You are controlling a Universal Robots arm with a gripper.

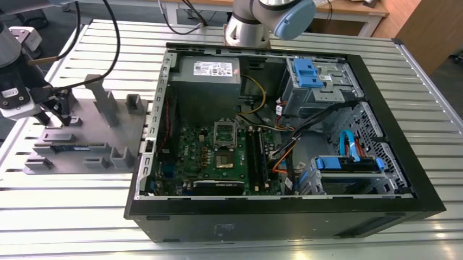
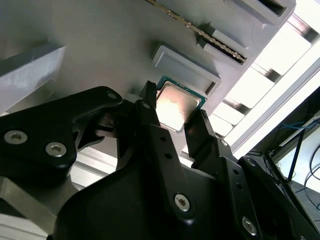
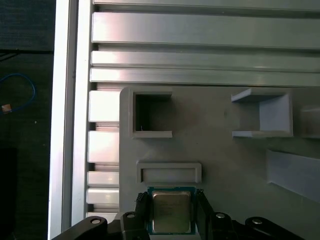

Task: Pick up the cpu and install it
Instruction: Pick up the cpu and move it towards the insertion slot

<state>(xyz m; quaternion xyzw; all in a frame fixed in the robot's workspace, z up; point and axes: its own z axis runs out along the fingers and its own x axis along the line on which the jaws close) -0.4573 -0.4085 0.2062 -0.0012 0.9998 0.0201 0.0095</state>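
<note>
Near the worktop's (image 1: 65, 216) left edge, on a flat matte grey tray (image 3: 225, 165), the cpu (image 3: 171, 216), a shiny square with a green rim, is clamped at two opposite edges by the gripper's (image 3: 172, 209) black fingers (image 3: 142, 207). Just beside the tray, toward the exterior view's right, an open black case (image 1: 289, 227) is seen.

cpu (image 2: 180, 97) near edge visible; contact with tool (image 2: 174, 105) clear.
</note>
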